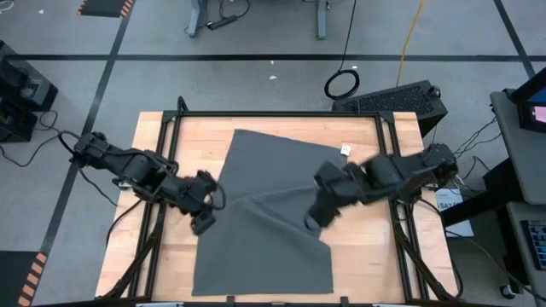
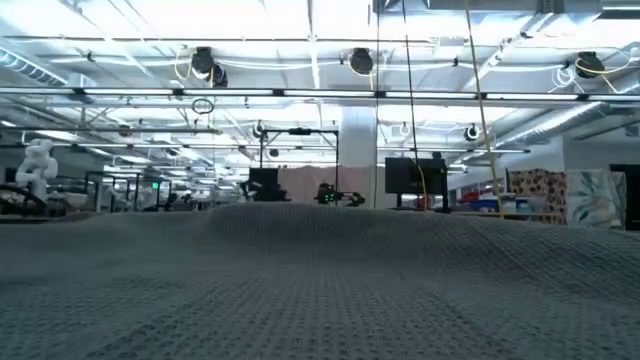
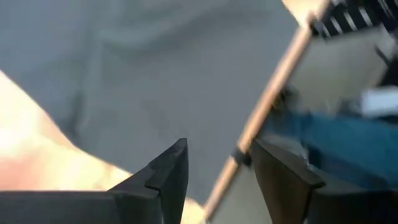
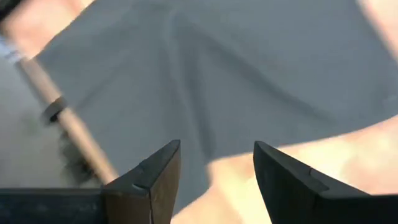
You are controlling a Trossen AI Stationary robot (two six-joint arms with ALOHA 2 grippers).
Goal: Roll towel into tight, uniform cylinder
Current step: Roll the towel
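Observation:
The dark grey towel (image 1: 264,213) lies spread out and skewed on the wooden table (image 1: 145,256), its near edge at the table's front. A small white tag (image 1: 345,150) sits at its far right corner. A low ridge (image 1: 269,200) crosses the cloth between the arms. My left gripper (image 1: 205,217) hovers open over the towel's left edge (image 3: 155,74). Above the right edge (image 4: 236,74) my right gripper (image 1: 317,220) is open too. Nothing is between either pair of fingers. The low view shows the towel's weave (image 2: 320,290) up close and the room beyond.
Black frame rails (image 1: 166,145) run along the table's left, right and far sides. A black keyboard-like box (image 1: 392,98) and a cable loop (image 1: 341,83) lie on the floor beyond the far right corner. Bare wood (image 1: 375,247) shows on either side of the towel.

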